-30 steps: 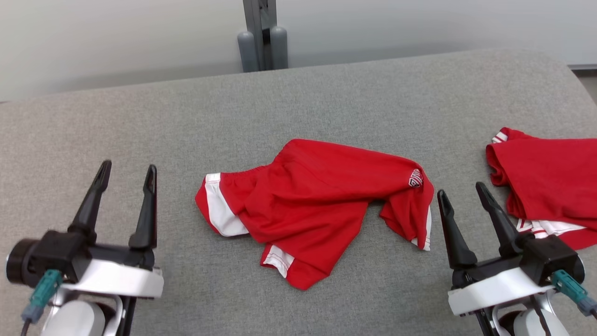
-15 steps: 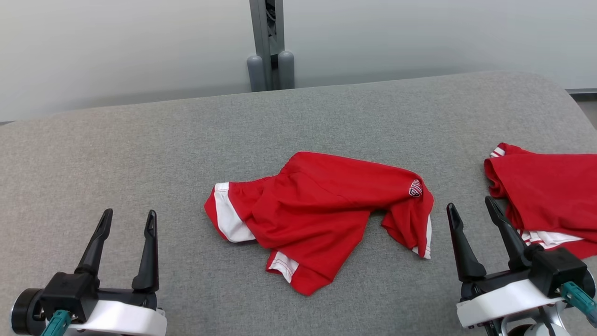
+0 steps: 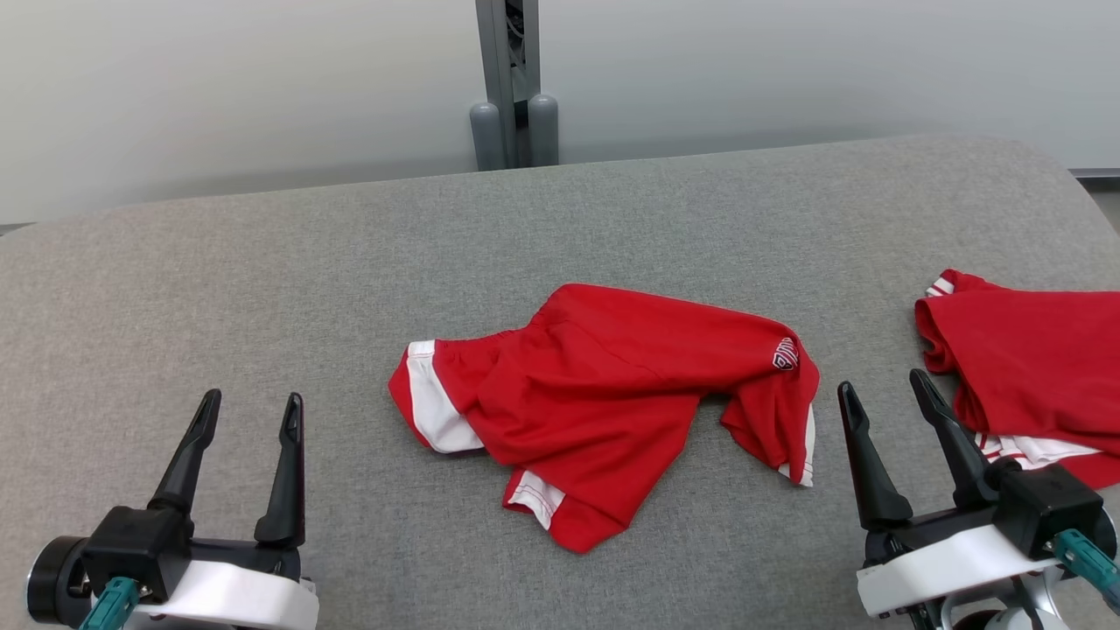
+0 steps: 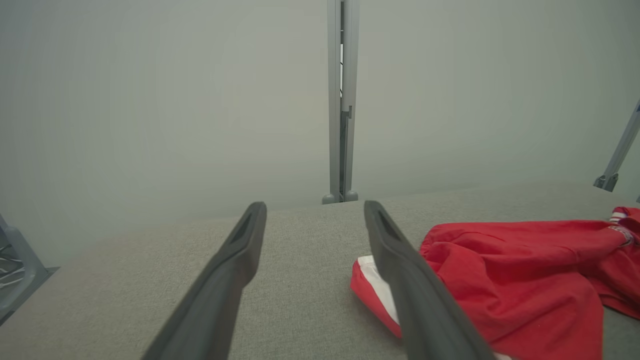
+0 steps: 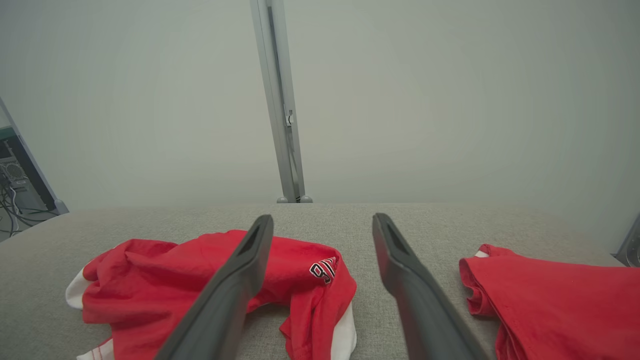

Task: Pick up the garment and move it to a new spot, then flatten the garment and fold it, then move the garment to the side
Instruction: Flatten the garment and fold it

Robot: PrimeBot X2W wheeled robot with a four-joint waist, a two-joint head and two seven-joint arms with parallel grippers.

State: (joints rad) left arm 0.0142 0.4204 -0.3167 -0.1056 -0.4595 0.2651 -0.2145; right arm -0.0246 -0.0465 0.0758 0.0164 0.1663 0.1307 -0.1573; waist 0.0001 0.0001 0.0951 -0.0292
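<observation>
Garment (image 3: 604,394) crumpled, red cloth (image 3: 1032,359) cut off

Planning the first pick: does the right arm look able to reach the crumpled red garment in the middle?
Probably yes: the right end effector stands open just beside the logo end of the crumpled garment, with only bare grey surface between them.

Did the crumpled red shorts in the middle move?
No. The crumpled red shorts keep the same gap from the other red garment; only the camera shifted.
</observation>
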